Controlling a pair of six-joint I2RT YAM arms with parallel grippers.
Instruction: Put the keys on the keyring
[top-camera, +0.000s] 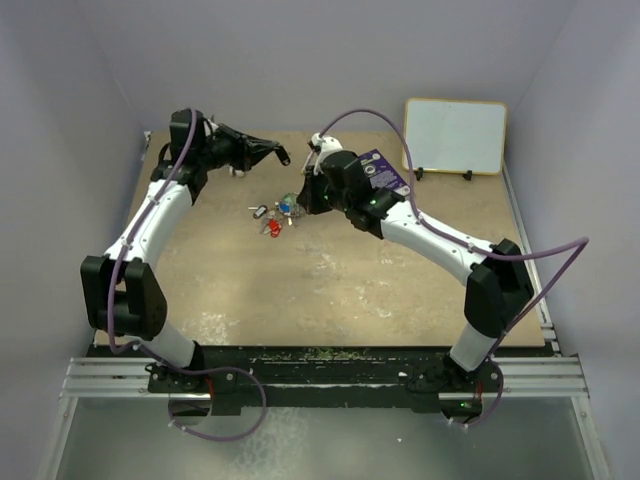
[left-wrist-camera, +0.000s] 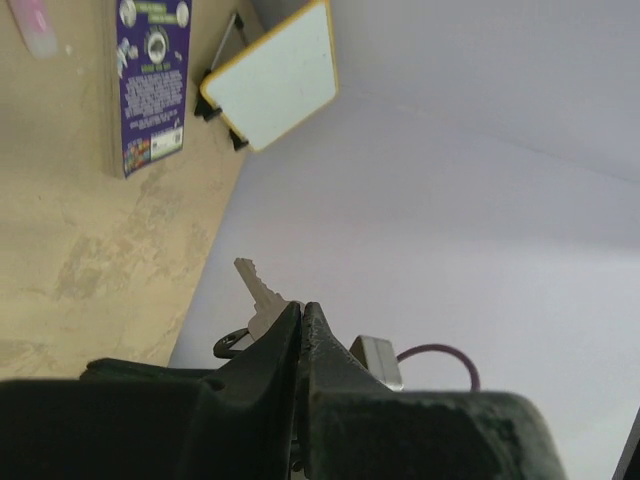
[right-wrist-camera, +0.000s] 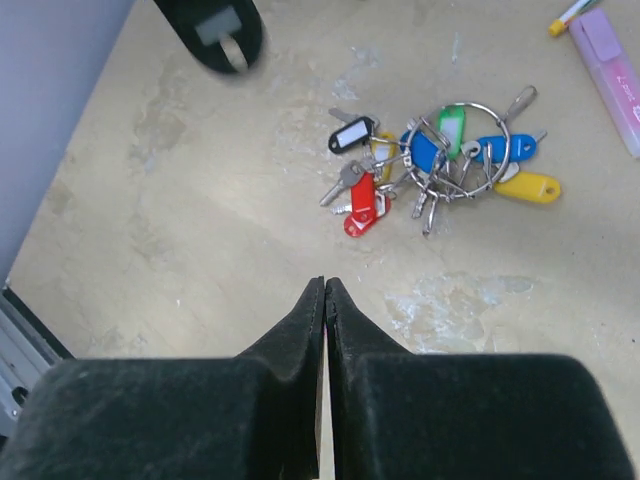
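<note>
The keys (right-wrist-camera: 430, 170) lie heaped with the keyring (right-wrist-camera: 460, 104) on the table (right-wrist-camera: 200, 250). The left gripper (left-wrist-camera: 302, 312) pinches one silver key (left-wrist-camera: 256, 286), raised clear; the right gripper (right-wrist-camera: 325, 288) is closed, empty. Such a thin pinch could let the key twist or slip.
</note>
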